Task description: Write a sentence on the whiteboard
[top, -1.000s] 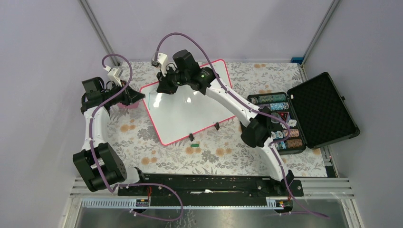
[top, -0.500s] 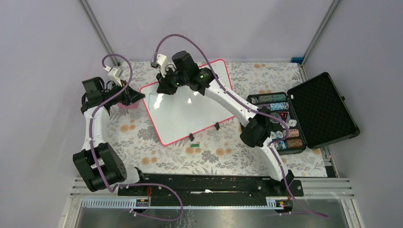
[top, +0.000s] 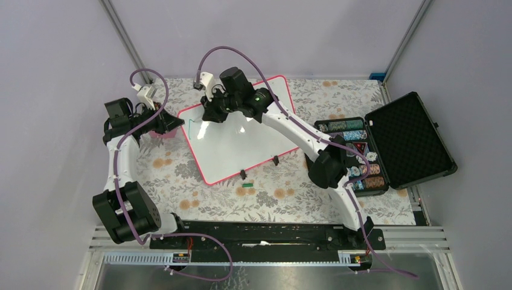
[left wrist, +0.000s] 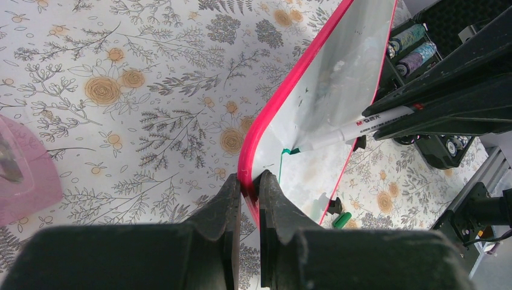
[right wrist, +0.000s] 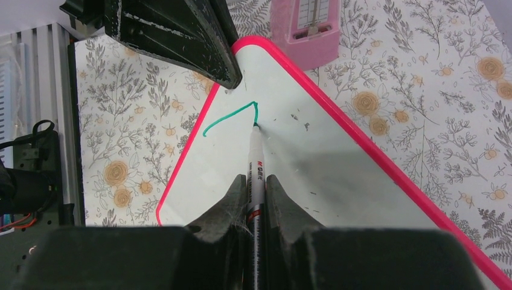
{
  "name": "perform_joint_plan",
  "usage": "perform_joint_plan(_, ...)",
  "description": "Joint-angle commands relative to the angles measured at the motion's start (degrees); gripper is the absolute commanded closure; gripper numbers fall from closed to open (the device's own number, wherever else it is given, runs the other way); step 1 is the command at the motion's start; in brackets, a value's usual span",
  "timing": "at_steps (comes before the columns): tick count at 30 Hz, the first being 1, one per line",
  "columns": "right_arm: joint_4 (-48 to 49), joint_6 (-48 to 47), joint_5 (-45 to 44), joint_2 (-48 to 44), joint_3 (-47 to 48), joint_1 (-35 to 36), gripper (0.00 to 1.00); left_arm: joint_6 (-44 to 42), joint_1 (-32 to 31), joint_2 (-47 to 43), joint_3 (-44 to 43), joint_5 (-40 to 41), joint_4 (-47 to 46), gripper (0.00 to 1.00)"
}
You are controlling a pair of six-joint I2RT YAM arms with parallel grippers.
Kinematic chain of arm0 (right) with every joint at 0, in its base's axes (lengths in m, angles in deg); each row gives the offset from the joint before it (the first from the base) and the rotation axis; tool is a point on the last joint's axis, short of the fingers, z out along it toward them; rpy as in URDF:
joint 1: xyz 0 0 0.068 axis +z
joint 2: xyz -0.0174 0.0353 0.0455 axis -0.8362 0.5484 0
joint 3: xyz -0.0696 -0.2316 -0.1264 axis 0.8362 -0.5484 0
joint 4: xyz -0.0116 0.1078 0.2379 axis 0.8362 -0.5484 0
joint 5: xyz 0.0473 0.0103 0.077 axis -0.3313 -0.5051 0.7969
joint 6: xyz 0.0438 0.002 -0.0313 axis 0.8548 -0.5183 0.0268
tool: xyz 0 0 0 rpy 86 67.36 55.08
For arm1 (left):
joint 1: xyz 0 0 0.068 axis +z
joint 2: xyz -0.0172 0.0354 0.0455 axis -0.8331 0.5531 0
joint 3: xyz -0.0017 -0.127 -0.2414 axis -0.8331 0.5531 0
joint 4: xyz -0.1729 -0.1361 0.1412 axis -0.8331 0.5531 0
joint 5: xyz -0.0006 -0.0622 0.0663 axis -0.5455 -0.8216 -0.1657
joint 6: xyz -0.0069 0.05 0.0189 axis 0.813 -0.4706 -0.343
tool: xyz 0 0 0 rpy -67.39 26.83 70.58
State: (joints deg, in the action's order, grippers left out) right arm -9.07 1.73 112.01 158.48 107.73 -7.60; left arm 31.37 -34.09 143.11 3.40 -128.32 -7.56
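Overhead, the whiteboard (top: 235, 148) was held askew, tilted up off the flowered cloth (top: 181, 175) between the two arms. An open black case (top: 410, 139) of chips stood well off to its right, and a small green cap (top: 247, 184) lay just off its near edge. From that height neither grip could be read. The left wrist camera made it plain that the left claw (left wrist: 249, 181) was pinched shut on the board's pink-red rim near a corner. The right wrist camera showed the right claw (right wrist: 253, 181) clamped on a white marker (right wrist: 256, 157). Its tip touched the board where the sentence (right wrist: 232, 116) was just one short, hooked green stroke. A pink box (right wrist: 305, 27) sat just beyond that corner.
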Motion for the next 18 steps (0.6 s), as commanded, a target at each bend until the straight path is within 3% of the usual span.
perform_joint_plan(1, 0.55, -2.01, -4.31, -3.28, -2.16, -1.02, 1.0, -4.44, -1.8, -0.32, -0.27, -0.04, 1.44, 1.0)
perform_joint_plan(18, -0.24, -1.92, -0.65, -2.31, -2.34, 0.69, 1.0, -4.44, -1.82, -0.54, -0.22, -0.21, 1.44, 1.0)
